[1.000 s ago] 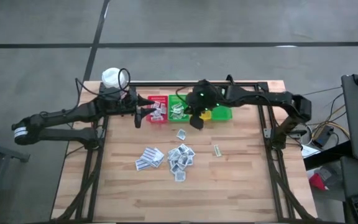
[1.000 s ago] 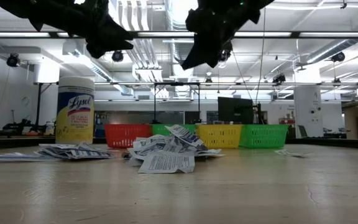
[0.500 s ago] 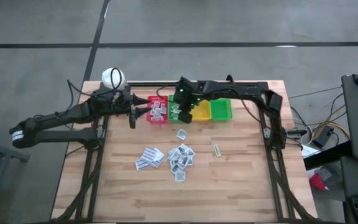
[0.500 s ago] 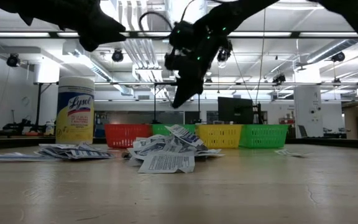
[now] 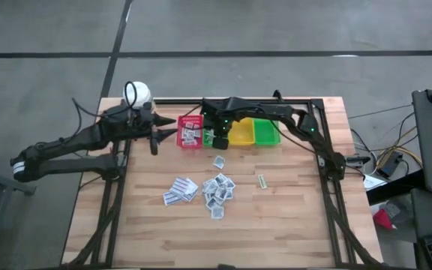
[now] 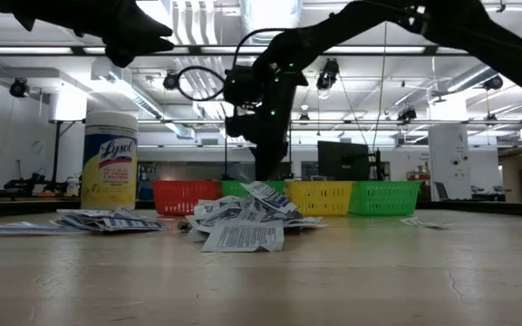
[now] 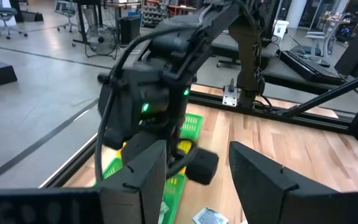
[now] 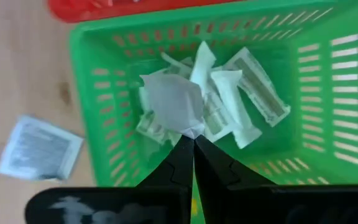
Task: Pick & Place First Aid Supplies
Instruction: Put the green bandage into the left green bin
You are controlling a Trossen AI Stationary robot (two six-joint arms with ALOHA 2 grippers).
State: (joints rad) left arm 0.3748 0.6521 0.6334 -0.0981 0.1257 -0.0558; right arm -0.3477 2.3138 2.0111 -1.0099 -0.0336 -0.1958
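Observation:
Loose first aid supplies (image 5: 217, 187) lie in small piles mid-table, and in the low view the same white sachets (image 6: 241, 223) sit in front of the bins. My right gripper (image 5: 211, 137) hangs over the left green bin (image 8: 89, 74), which holds several sachets. Its fingers (image 8: 180, 163) are shut, pinching a corner of a white sachet (image 8: 171, 101) above that bin. My left gripper (image 5: 154, 136) hovers left of the red bin (image 5: 190, 133), open with nothing between its fingers (image 7: 138, 177).
A yellow bin (image 5: 240, 133) and a second green bin (image 5: 267, 132) stand right of the first green bin. A white-capped Lysol canister (image 5: 136, 93) stands at the back left corner. Single sachets (image 5: 262, 180) lie apart from the piles.
My right gripper has shifted a little left over the left green bin and come lower. My left gripper has drawn back slightly to the left.

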